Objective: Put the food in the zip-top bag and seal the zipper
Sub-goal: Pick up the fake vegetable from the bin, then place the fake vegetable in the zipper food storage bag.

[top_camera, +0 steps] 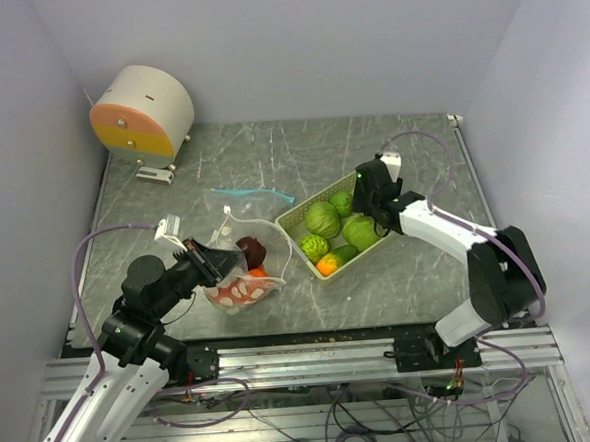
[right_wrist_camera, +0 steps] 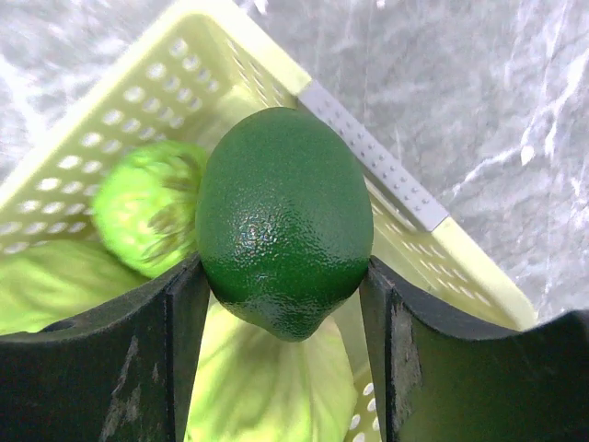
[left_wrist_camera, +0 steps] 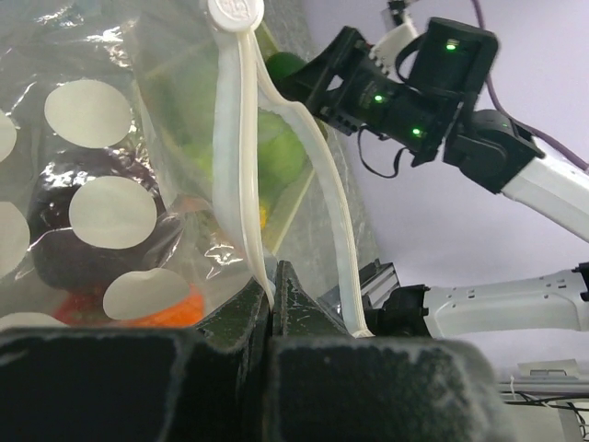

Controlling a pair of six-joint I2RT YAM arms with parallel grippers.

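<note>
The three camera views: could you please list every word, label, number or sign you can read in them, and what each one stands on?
No text can be read in any view.
Zip-top bag: faint raised marks on its white zipper end, too blurred to read; its white dots are plain.
Lime: no label.
Basket: no label.
Round cream-and-orange device: no text visible.

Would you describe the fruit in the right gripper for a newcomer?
Find the yellow-green basket on the right of the table. Over it, the right gripper holds a dark green lime, darker than the pale green pieces below.
</note>
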